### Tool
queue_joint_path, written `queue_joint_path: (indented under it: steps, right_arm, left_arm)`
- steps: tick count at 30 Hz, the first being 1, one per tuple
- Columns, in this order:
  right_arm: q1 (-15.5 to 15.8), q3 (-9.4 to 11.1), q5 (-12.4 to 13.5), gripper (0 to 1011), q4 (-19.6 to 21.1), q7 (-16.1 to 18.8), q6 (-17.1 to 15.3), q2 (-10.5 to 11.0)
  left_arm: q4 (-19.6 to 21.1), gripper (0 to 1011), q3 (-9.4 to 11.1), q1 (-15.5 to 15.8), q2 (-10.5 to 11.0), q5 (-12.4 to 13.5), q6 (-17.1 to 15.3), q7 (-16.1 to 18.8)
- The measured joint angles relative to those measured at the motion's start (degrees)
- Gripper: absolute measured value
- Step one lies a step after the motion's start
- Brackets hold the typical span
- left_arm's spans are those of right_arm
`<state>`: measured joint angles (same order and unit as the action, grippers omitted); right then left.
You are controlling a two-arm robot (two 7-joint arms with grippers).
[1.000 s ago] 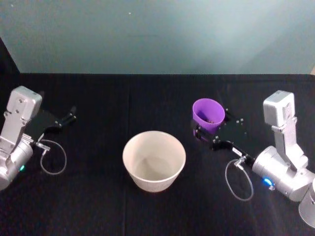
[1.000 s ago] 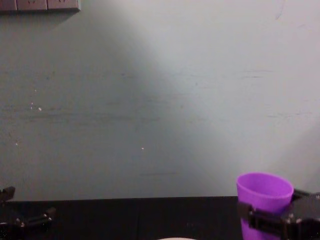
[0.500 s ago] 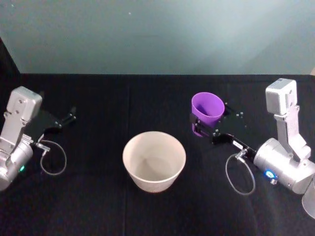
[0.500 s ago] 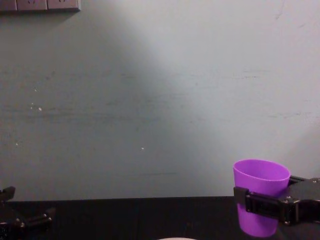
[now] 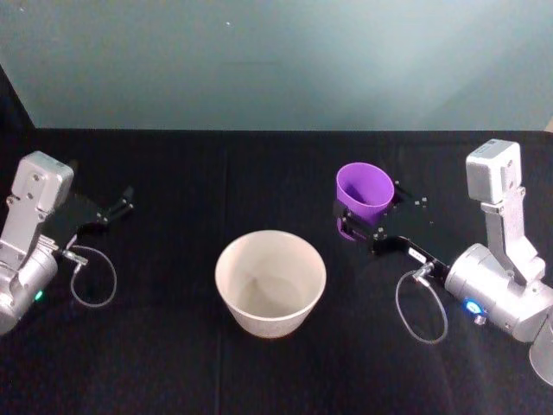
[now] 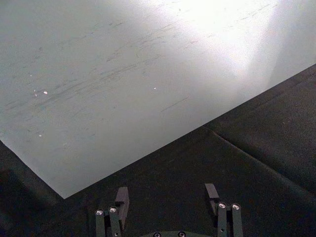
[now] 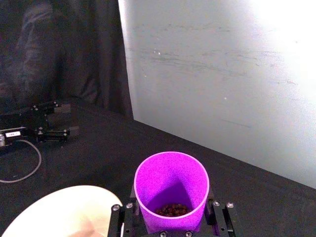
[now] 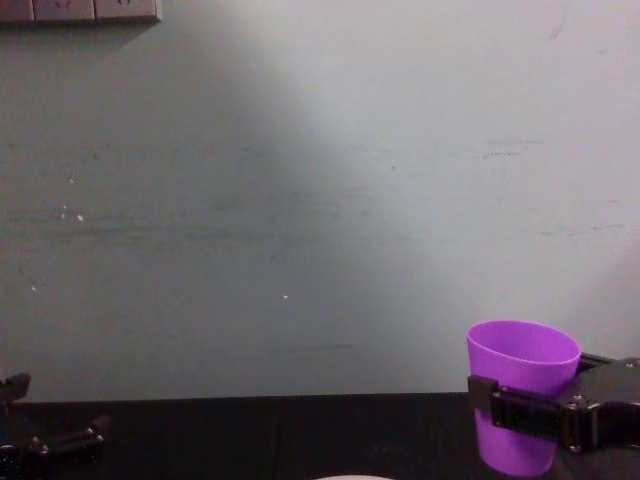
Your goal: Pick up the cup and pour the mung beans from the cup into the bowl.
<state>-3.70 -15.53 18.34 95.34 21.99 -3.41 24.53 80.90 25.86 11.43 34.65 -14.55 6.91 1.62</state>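
The purple cup (image 5: pixel 364 197) hangs upright above the black table, right of and slightly behind the bowl (image 5: pixel 270 282). My right gripper (image 5: pixel 361 223) is shut on the cup's sides; the chest view shows the cup (image 8: pixel 522 393) lifted, with a finger across its wall. In the right wrist view the cup (image 7: pixel 171 190) holds brownish mung beans (image 7: pixel 173 209) at its bottom, and the bowl's pale rim (image 7: pixel 64 209) curves beside it. My left gripper (image 5: pixel 121 206) rests open at the table's left, and its fingers (image 6: pixel 122 199) stand apart over bare cloth.
The black tablecloth (image 5: pixel 173 346) covers the whole table, with a pale green wall (image 5: pixel 276 60) behind it. Loose cable loops (image 5: pixel 92 277) (image 5: pixel 421 311) hang by the left wrist and the right wrist.
The right gripper has lifted the cup off the table and carried it slightly up. In the last half second it barely moved. The left arm stayed still.
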Motion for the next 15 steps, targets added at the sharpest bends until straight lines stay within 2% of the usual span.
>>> queue_joint_path:
  steps: [15]
  right_arm:
    - [0.1,0.0,-0.1,721,-0.1,0.0,0.1,0.0]
  left_arm:
    - [0.0,1000,0.0,0.0,0.0,0.0,0.0,0.0]
